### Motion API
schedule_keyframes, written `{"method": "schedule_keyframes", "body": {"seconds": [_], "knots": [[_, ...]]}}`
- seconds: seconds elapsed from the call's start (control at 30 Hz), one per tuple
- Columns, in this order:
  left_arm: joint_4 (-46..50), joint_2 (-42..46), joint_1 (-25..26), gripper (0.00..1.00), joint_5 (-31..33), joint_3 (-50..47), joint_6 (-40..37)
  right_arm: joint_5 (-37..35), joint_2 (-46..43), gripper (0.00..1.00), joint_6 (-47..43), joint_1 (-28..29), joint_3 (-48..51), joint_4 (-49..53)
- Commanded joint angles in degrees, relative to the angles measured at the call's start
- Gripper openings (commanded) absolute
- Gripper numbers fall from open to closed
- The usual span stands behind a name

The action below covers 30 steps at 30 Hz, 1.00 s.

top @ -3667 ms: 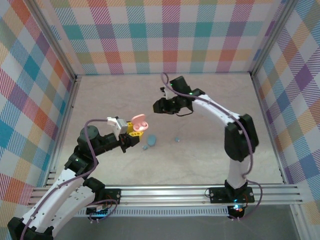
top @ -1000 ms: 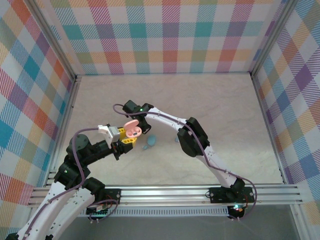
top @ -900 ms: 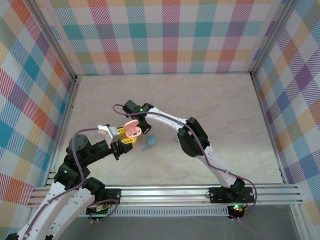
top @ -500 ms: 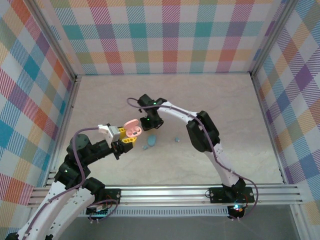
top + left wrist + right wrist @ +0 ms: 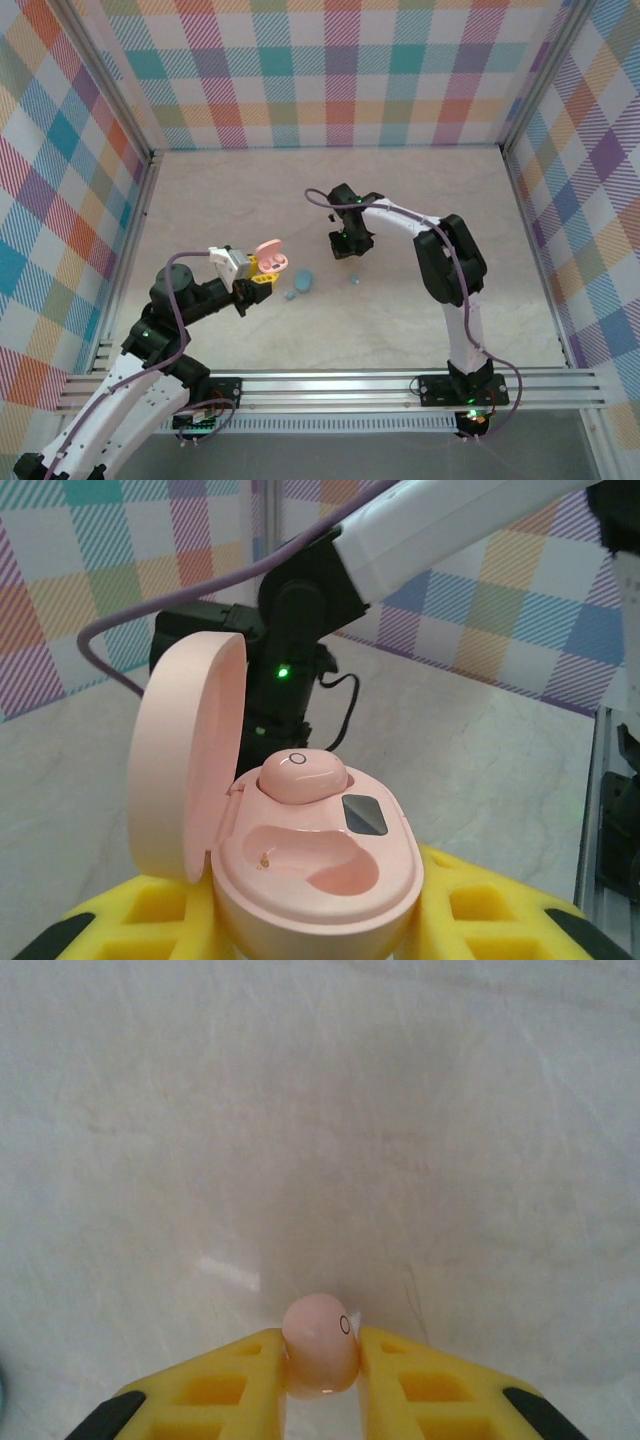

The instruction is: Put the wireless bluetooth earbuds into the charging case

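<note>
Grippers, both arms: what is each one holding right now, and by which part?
Right gripper: a pale pink earbud, pinched by its sides, rounded end poking out. Left gripper: the open pink charging case, clamped around its lower body.

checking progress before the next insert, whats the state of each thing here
pink case: lid open, gripped by left gripper, one slot empty
first pink earbud: seated in the case
second pink earbud: pinched in right gripper, above table
blue case: lying on table, lid unclear
two blue earbuds: loose on table
</note>
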<state>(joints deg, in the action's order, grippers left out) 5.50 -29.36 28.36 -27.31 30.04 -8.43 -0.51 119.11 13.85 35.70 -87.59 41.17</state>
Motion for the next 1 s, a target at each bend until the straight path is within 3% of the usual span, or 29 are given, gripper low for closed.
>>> {"method": "schedule_keyframes", "body": {"seconds": [0.0,0.23,0.43,0.67,0.97], "knots": [[-4.03,-1.07,0.12,0.25,0.0,-0.32,0.08,0.61,-2.22,0.26,-1.61,0.42,1.72,-1.08],[-5.3,-2.01,0.2,0.25,-0.55,-0.51,0.11,4.21,-2.63,0.42,0.35,0.29,0.13,0.0],[-5.35,-2.44,0.14,0.25,-0.64,-0.08,0.17,9.09,-4.71,0.47,3.29,-1.38,-1.3,-0.12],[-5.01,-2.36,0.16,0.25,-0.64,0.19,0.08,13.29,-4.86,0.44,3.45,-3.48,-2.28,-0.7],[-4.69,-2.28,0.19,0.25,-0.81,-0.07,0.08,16.34,-2.63,0.36,-9.39,-4.39,-2.29,0.15]]}}
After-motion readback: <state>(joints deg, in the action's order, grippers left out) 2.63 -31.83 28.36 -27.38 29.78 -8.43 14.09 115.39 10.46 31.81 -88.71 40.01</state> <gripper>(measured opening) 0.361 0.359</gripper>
